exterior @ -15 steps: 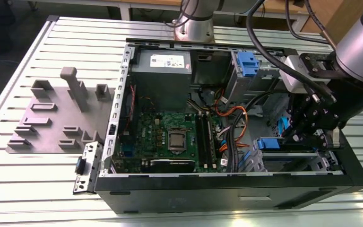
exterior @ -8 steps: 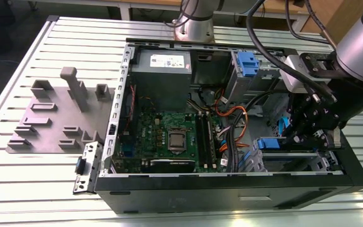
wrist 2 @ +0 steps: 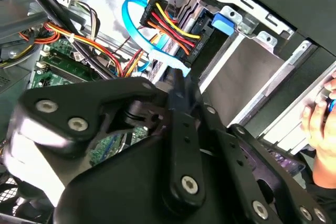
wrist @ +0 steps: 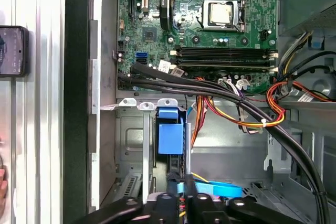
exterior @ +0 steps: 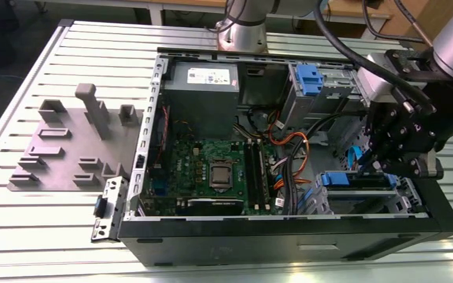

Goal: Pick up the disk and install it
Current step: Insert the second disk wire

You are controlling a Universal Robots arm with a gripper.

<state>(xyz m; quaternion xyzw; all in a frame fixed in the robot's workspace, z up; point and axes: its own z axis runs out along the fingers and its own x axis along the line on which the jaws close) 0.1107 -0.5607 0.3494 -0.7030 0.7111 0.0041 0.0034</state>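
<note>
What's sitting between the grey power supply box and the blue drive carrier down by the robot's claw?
In the exterior view, orange and black cables run between the power supply and the disk, beside the green motherboard.

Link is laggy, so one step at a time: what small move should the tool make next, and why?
Probably a short, slow push along the slot: the tool sits right at the disk, whose blue carrier already stands in the drive cage, with a blue cable close by.

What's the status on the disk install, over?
Gripper low at the drive bay. Disk in blue carrier, sitting in the bay beside it. Light-blue cable close alongside.
</note>
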